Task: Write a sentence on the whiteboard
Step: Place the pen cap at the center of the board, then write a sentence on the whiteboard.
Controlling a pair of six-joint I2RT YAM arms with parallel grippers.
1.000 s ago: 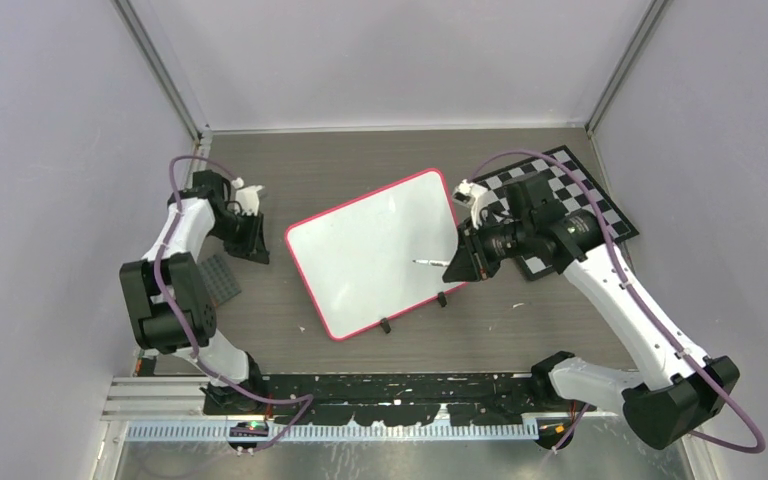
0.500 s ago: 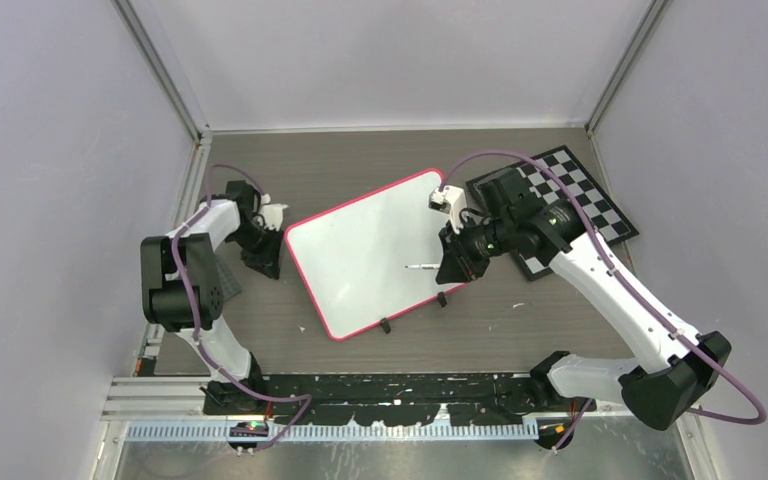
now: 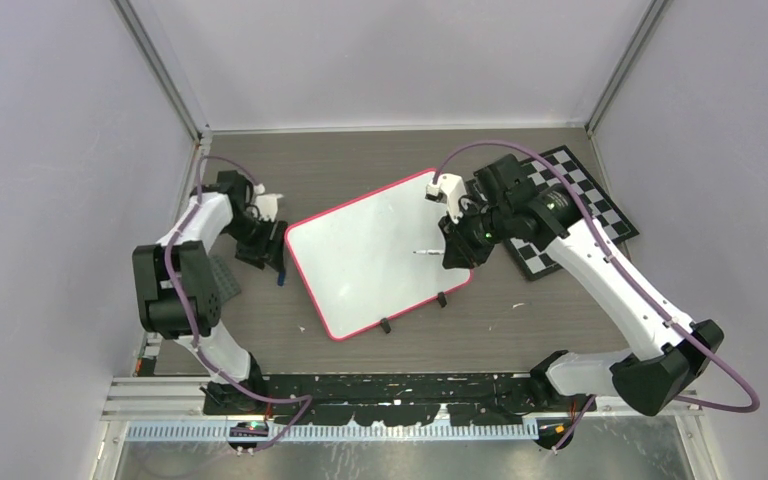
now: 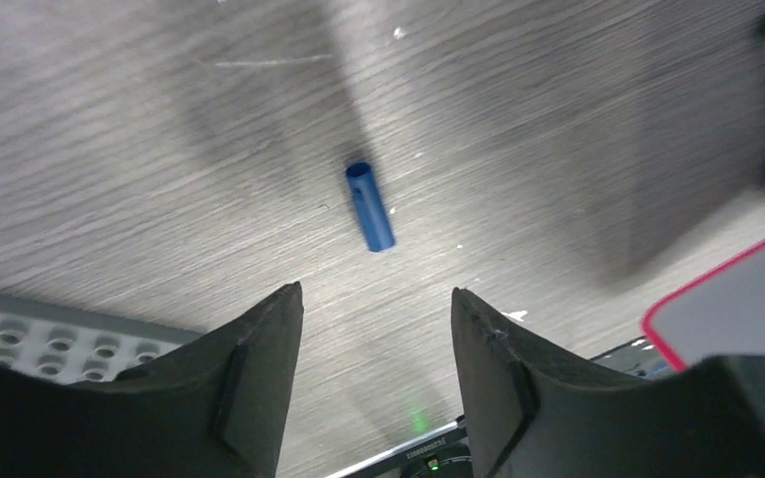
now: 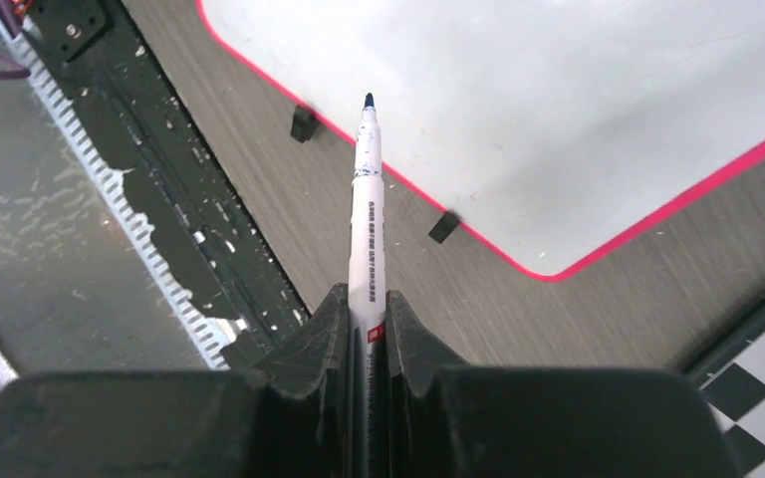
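Right tool clamped a marker over the whiteboard; left tool gaped empty, blue cap just ahead.

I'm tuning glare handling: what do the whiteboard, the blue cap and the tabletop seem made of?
Whiteboard: smooth white coated panel with faint sheen, pink-red rim probably plastic.
Blue cap: likely moulded plastic, uniform colour, hollow open end.
Tabletop: probably grey wood-grain laminate, matte, with fine streaked grain.
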